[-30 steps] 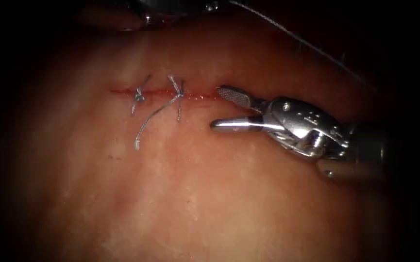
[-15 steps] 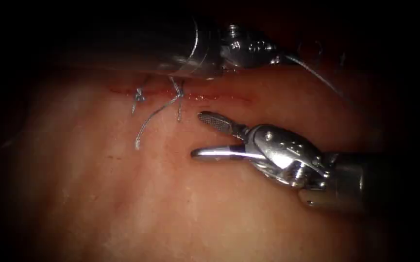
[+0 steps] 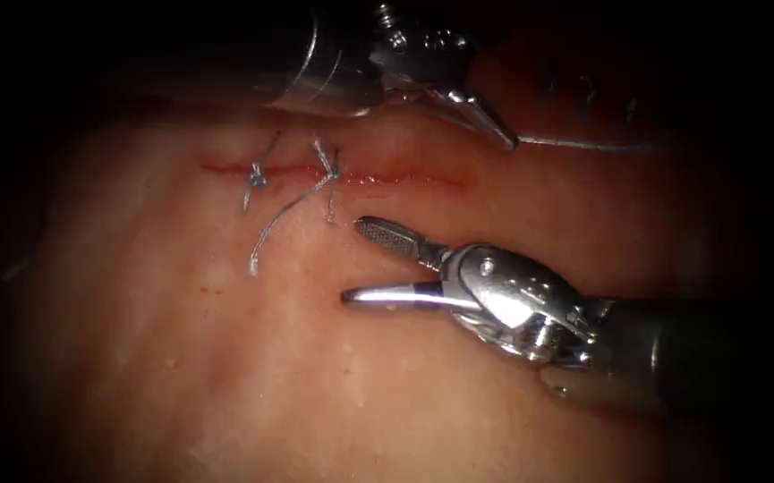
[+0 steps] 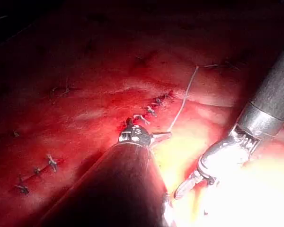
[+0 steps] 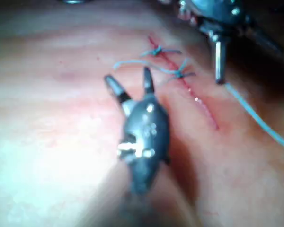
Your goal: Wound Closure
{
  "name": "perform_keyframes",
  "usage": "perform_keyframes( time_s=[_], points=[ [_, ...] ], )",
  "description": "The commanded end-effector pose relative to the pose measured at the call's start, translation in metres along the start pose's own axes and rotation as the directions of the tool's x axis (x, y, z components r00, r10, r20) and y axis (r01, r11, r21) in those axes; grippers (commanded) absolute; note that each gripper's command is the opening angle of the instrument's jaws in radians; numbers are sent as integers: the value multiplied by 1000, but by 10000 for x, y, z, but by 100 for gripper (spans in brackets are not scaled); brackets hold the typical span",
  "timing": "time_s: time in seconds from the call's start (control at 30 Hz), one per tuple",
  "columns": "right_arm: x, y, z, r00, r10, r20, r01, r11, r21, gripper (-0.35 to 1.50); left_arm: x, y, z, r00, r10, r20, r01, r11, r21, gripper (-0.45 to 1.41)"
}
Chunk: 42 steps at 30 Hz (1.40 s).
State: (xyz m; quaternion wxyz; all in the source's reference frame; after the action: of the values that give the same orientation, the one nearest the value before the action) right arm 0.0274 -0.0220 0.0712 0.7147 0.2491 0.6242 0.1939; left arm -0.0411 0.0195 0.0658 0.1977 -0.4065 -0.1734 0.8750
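In the endoscope view, the left tool (image 3: 494, 130) has come further in at the far side, jaws closed on the thread (image 3: 583, 143). The right tool (image 3: 360, 259) has slid nearer, jaws wide, holding nothing. Two knots (image 3: 328, 172) sit on the cut (image 3: 404, 177).

The right wrist view shows the right tool (image 5: 128, 82) wide open beside the cut (image 5: 199, 101).

On the tissue (image 3: 333, 376) the cut (image 3: 404, 177) runs from 9 to 3 o'clock, with two knots (image 3: 257, 177) on its left part. The right tool (image 3: 351, 259) lies at 5 o'clock from the cut. The left tool (image 3: 507, 139) lies at 1 o'clock, with the thread (image 3: 583, 143) running toward 3 o'clock.
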Motion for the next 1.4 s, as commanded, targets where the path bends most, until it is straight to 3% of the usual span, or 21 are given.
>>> perform_keyframes(
  time_s=[0.03, 0.4, 0.63, 0.8, 0.9, 0.97, 1.07, 1.13, 1.4],
  points=[
    [0, 2, 8, 1000, -2, -2, 2, 1000, 3, 148, 4, -6, -2, 1000, 5, -2, -5, 1000, -2, 116],
    [2, 2, 5, 1000, 0, -2, 0, 1000, 6, 148, -17, 18, -94, 1000, 22, 17, -22, 999, -37, 116],
    [4, 0, 2, 1000, 2, -2, -2, 1000, 16, 148, -61, 52, -134, 998, 59, 35, -57, 997, -50, 115],
    [17, 6, -7, 1000, 14, -4, -14, 1000, 6, 145, -92, 73, -145, 972, 233, 34, -231, 972, -45, 110],
    [24, 11, -13, 1000, 9, -5, -9, 1000, -13, 141, -106, 84, -140, 942, 335, 14, -334, 940, -67, 101],
    [26, 14, -16, 1000, 6, -5, -6, 1000, -27, 141, -114, 92, -134, 897, 442, 8, -441, 895, -71, 95],
    [26, 17, -17, 1000, 1, -5, -1, 999, -44, 141, -119, 99, -125, 881, 471, 30, -468, 880, -80, 93],
    [26, 18, -17, 1000, 1, -5, -1, 999, -44, 141, -121, 103, -121, 847, 531, 33, -527, 846, -82, 90],
    [27, 19, -16, 1000, -5, -5, 4, 999, -46, 138, -130, 105, -115, 686, 726, 42, -718, 685, -123, 39]
  ],
)
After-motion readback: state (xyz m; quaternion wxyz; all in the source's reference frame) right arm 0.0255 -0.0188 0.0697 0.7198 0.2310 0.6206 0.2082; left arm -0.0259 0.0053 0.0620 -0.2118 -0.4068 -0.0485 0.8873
